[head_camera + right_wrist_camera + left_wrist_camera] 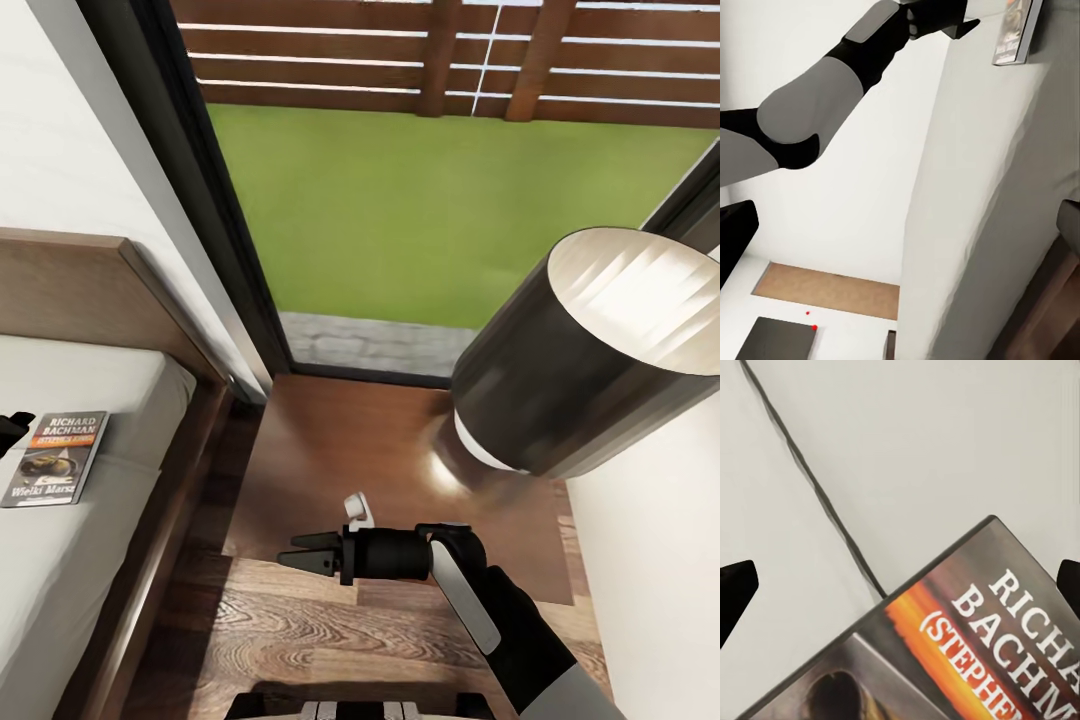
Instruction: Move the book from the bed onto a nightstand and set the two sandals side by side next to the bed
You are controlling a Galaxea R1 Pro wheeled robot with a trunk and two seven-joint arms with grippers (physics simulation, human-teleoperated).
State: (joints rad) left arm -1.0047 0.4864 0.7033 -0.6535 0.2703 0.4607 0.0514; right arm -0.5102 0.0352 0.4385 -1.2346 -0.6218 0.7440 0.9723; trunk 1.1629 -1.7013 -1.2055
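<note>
A: What are you counting from the head camera?

B: One book (54, 458) is lying at nine o'clock on one bed (90, 560). One nightstand (330, 460) is sitting near six o'clock, one lamp shade (590, 350) at three.

A: Grippers?

B: One right gripper (300, 555) is showing clearly; a dark tip at the nine o'clock edge is probably the left gripper (14, 428).

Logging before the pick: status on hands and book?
Left hand open beside the book, not gripping. Book flat on the bed. Right hand open, empty, over the nightstand. Lamp crowds nightstand.
</note>
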